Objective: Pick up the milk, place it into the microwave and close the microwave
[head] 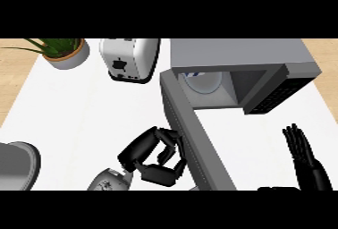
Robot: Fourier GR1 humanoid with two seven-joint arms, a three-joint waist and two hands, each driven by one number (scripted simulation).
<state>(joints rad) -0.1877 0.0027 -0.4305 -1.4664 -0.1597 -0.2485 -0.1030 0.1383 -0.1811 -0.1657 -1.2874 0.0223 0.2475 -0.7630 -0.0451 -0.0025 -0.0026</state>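
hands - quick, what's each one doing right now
Left hand: fingers curled against the open microwave door, holding nothing.
Right hand: open, resting, fingers up.

no text, label or number can be read anywhere (the microwave panel included).

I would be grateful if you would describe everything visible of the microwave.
The microwave is a grey, metallic-looking box at the counter's far right. Its door stands wide open, swung toward the robot, with its long grey edge reaching the view's lower edge. A dark control panel sits on its right side. Inside, a white carton-like thing shows, probably the milk. The left hand is curled against the door's left face.
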